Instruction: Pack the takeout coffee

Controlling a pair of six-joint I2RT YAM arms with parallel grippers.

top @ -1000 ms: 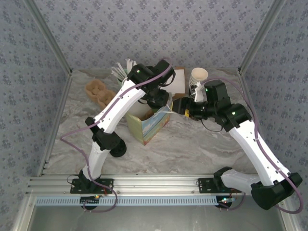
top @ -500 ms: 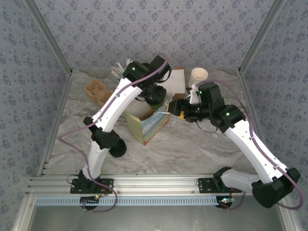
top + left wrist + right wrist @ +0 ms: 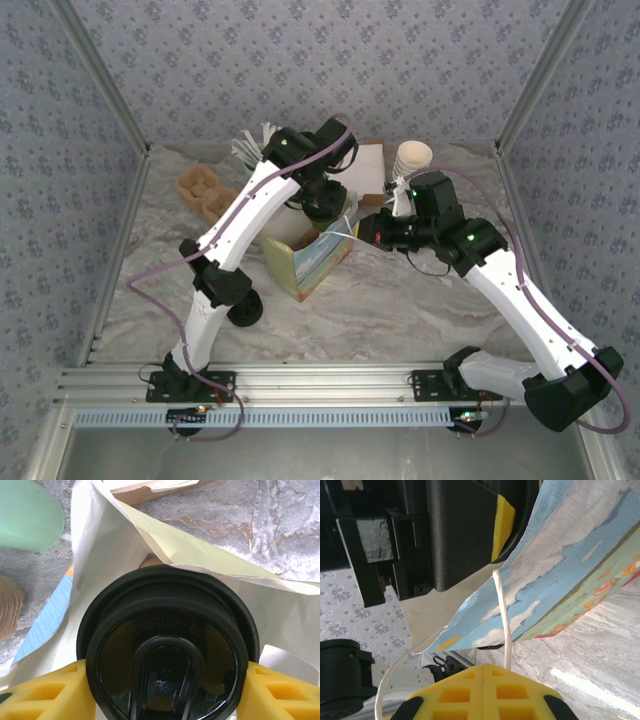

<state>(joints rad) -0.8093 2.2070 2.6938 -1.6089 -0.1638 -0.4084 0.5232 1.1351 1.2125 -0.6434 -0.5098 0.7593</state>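
Note:
The takeout coffee's black round lid (image 3: 167, 640) sits between the yellow fingers (image 3: 45, 692) of my left gripper (image 3: 167, 695), which is shut on the cup. The cup hangs in the open mouth of the paper bag (image 3: 300, 262), with the bag's white inside (image 3: 100, 565) around it. Its green wall shows below the lid. Seen from above, the left gripper (image 3: 322, 203) is over the bag's back edge. My right gripper (image 3: 371, 228) is shut on the bag's white string handle (image 3: 504, 625), just right of the bag's blue printed side (image 3: 560, 575).
A stack of cream cups (image 3: 412, 158) stands at the back right, beside a white box (image 3: 370, 165). A mint cup with white sticks (image 3: 255, 148) and a brown cup carrier (image 3: 205, 192) sit at the back left. The mint cup (image 3: 27, 515) lies close to the bag.
The right gripper has shifted a little left, holding the handle. The left gripper has moved slightly back with the cup over the bag's mouth.

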